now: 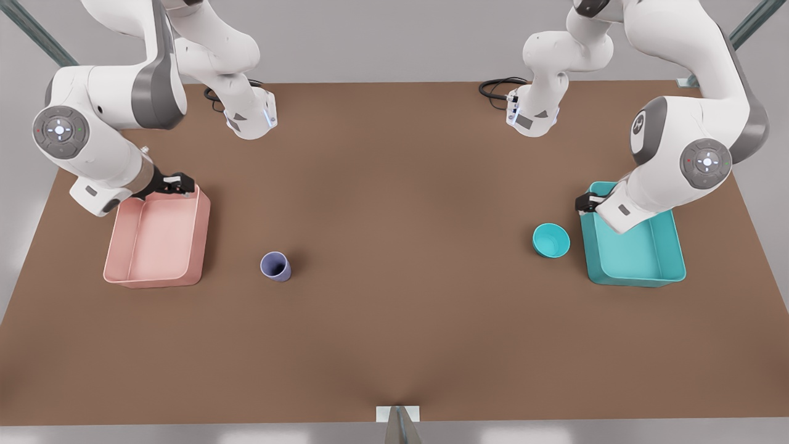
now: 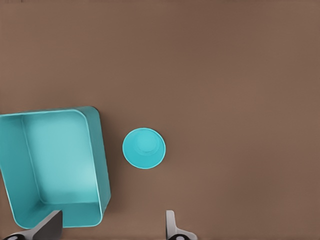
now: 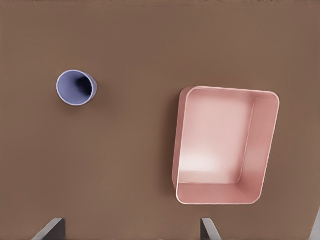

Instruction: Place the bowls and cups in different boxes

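Teal bowl [image 1: 551, 240] and cup [image 1: 275, 266] sit loose on the table; both grippers, left [image 1: 587, 202] and right [image 1: 175, 182], hover spread over boxes, so mixing up targets risks mis-sorting.

Cup [image 1: 275, 266] on worktop [image 1: 394, 308], just right of box [image 1: 157, 237] at front view's left. Bowl [image 1: 551, 240] just left of other box [image 1: 635, 253] at front view's right. Both boxes empty.

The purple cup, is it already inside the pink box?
No, the purple cup stands on the bare table, apart from the pink box, which holds nothing.
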